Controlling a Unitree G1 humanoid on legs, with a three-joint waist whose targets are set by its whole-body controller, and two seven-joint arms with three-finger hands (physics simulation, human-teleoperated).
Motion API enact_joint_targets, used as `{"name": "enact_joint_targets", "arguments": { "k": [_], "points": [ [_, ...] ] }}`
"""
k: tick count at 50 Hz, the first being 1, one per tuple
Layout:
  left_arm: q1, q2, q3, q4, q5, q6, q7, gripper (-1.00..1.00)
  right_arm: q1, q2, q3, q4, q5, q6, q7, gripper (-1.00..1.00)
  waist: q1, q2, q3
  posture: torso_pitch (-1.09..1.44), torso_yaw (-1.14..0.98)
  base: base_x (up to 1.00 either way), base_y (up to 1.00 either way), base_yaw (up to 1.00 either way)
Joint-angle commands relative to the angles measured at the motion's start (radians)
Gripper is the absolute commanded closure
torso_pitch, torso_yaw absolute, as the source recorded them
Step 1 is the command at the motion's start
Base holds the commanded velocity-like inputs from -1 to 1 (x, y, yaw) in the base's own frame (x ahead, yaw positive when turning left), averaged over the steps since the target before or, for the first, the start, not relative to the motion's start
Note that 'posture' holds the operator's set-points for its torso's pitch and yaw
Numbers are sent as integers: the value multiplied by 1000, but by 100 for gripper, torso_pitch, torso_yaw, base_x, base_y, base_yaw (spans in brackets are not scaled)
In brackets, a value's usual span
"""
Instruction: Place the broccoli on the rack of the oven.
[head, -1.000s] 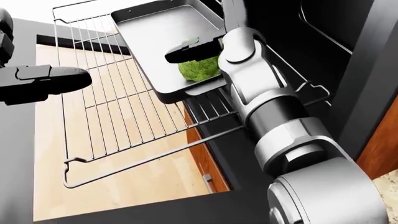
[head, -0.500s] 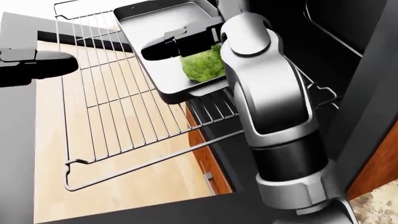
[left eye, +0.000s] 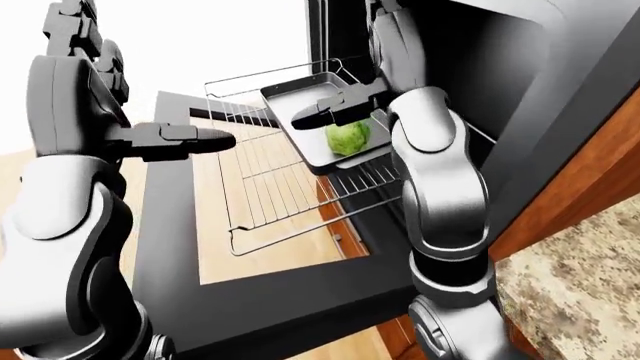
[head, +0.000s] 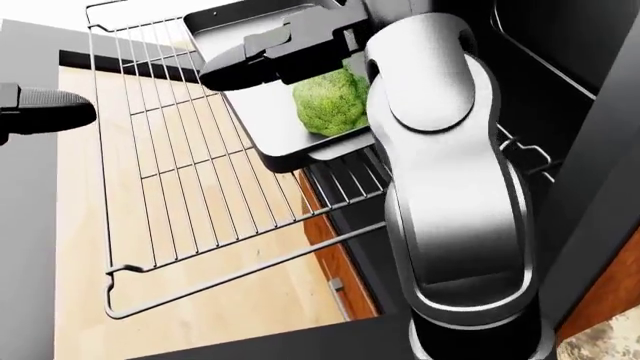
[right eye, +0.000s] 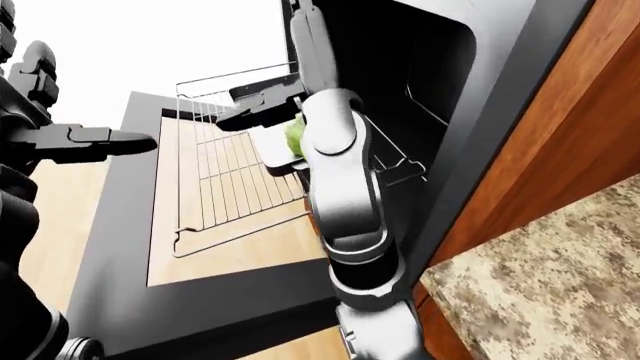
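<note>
While the oven (left eye: 540, 82) fills the upper right of every view as a dark open box, its door (left eye: 170, 247) hangs down flat below the right hand, the glass pane showing pale wood floor through it. Brown cabinet wood (right eye: 560, 142) and a speckled stone counter (right eye: 540, 292) lie to the right of the right arm in the right-eye view. Pulled out of the oven mouth, the wire rack (head: 190, 202) stretches under and to the left of the right hand, its looped front rail near the bottom of the head view. On the rack's inner end, directly beneath the right hand, sits a grey metal tray (head: 265, 127) with raised walls. The right hand (head: 275, 49) reaches over this tray, its dark fingers stretched out leftward above the tray floor and not closed round anything; they look loosely apart, with nothing between them. The left hand (left eye: 185, 139) hovers well to the left of the right hand, out over the rack's outer edge, fingers extended and empty, pointing towards the tray. The broccoli (head: 330, 101) rests in the tray just below and to the right of the right hand's fingers, close against the right wrist, a green head lying on the tray floor rather than on the bare wires.
</note>
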Motion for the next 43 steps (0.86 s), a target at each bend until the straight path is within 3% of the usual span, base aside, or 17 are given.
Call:
{"name": "enact_joint_targets", "arguments": {
  "k": [1,18,43],
  "points": [
    [-37,13,9,-18,20,-46,2,-100,-30,-3,-9,-38,-14,-42,-2,-100,-1,7,-26,0,0,0,0,0],
    [-40,21,28,-51,4,-198,22,-100,-31,-36,-28,-95,-47,-230,-13,-100,-3,4,-23,0,0,0,0,0],
    [-54,49,48,-49,-84,-372,134,-100,-83,-82,-51,-101,-72,-428,-23,-100,-4,3,-14,0,0,0,0,0]
  ]
}}
